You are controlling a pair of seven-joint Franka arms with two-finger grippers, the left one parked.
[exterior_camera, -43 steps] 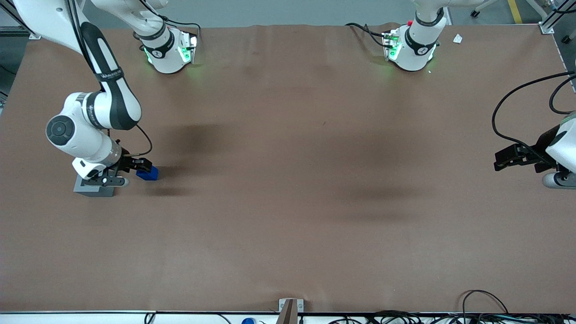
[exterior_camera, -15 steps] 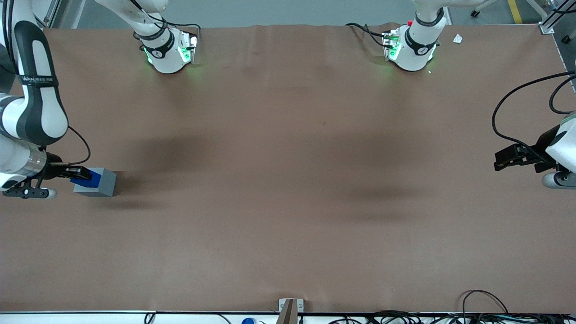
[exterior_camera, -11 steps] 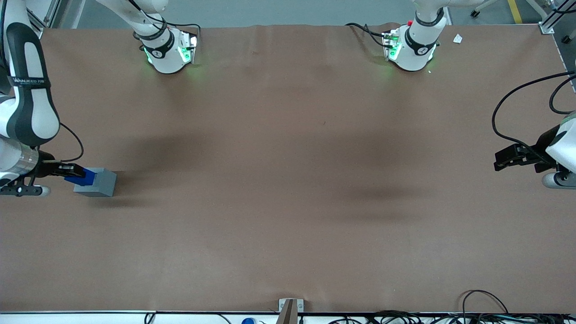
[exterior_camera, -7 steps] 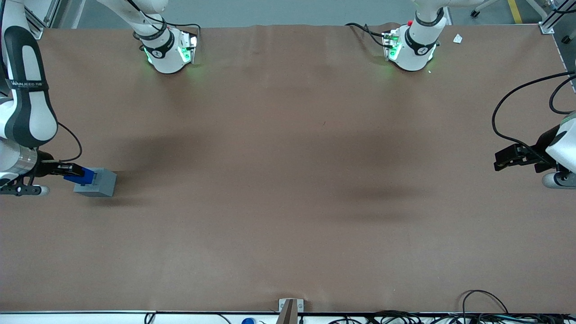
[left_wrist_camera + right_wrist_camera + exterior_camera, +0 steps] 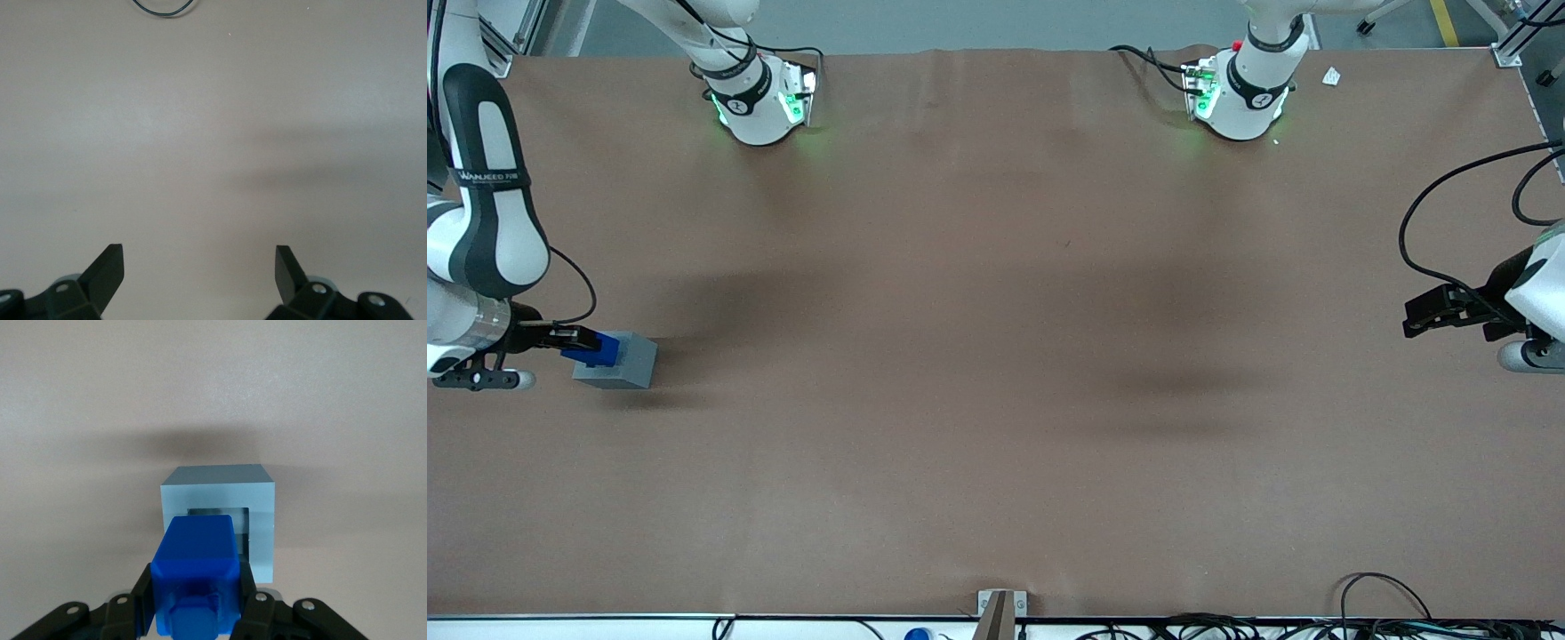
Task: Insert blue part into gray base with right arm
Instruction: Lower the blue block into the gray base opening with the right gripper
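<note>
The gray base (image 5: 630,363) stands on the brown table at the working arm's end, its square recess facing up. My right gripper (image 5: 569,340) is shut on the blue part (image 5: 594,348) and holds it over the base's top. In the right wrist view the blue part (image 5: 197,563) sits between the fingers (image 5: 141,605), stub face toward the camera. It covers part of the recess in the gray base (image 5: 261,513). The gripper (image 5: 197,617) is above the base. I cannot tell whether the part touches the base.
Two white arm bases (image 5: 760,102) (image 5: 1240,98) stand at the table edge farthest from the front camera. The parked arm's gripper (image 5: 1449,311) with looping black cables is at its end. A metal bracket (image 5: 1000,609) and cables (image 5: 1387,604) lie at the nearest edge.
Since a moment ago the gripper has carried the blue part from beside the base to above it. In that time the arm moved well to the side and rose a little.
</note>
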